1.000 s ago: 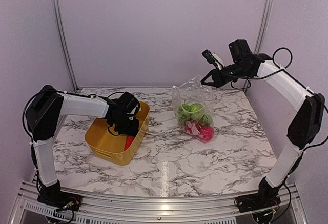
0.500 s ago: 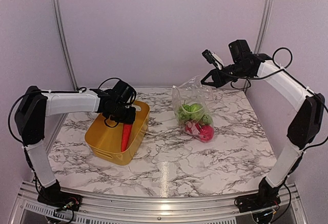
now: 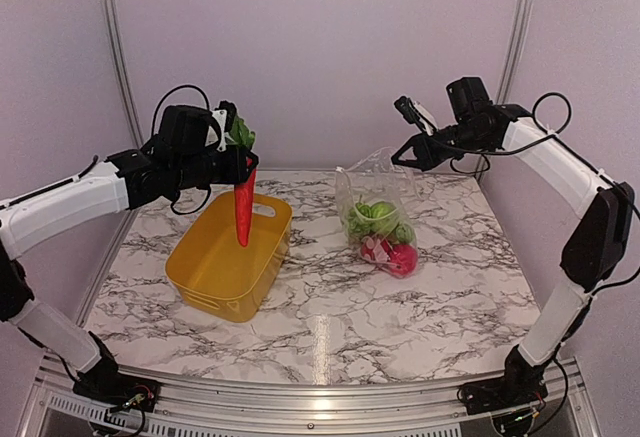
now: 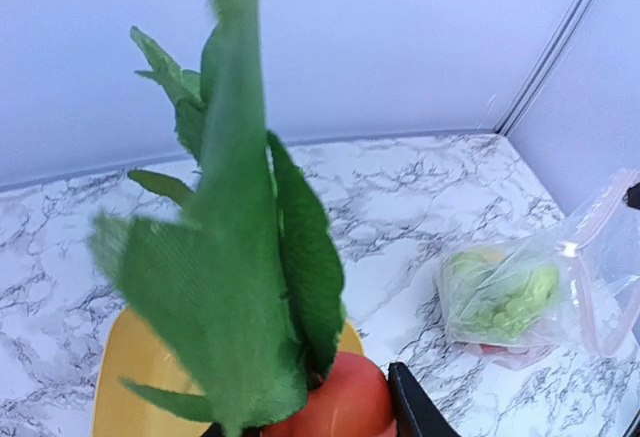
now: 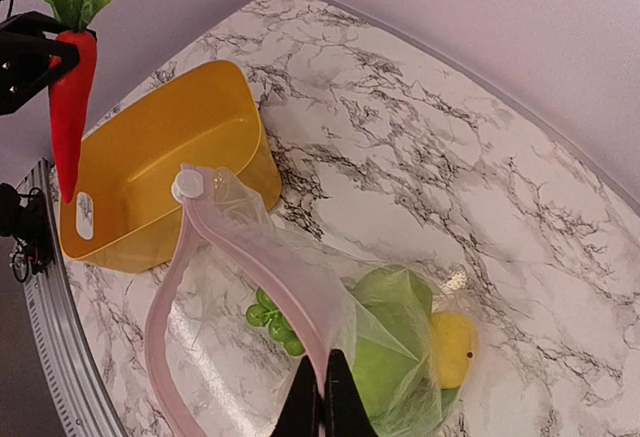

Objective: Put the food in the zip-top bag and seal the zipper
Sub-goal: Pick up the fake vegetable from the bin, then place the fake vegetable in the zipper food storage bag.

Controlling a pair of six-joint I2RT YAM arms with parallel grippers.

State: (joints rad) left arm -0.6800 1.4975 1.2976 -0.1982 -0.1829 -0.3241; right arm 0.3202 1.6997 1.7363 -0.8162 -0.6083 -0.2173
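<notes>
L gripper (image 3: 245, 165) is clamped on the top of a red toy carrot (image 3: 242, 212), just under its green leaves (image 3: 238, 133); the carrot hangs point-down in the air above the far end of the yellow bin (image 3: 215, 267), not touching it. In the L wrist view the leaves (image 4: 235, 257) fill the middle of the frame, w/ the carrot's red shoulder (image 4: 335, 407) pressed against one dark finger (image 4: 415, 412) at the bottom edge (the other finger is hidden behind the leaves). R gripper (image 3: 405, 154) is raised over the far-right part of the table (image 3: 400, 307), fingers together on the zipper (image 5: 250, 257), the pale pink strip along the mouth of the zip-top bag (image 3: 375, 192). The bag hangs from that grip w/ its mouth up and gaping; its lower end rests on the marble table, to the right of the bin and well apart from it. Inside the bag, at the bottom: green grapes (image 5: 275, 322), a round green piece (image 5: 385, 357), a yellow piece (image 5: 450, 347) and a red piece (image 3: 400, 257). The pink strip loops down to the left of the R fingertips, ending in a small white slider tab.
</notes>
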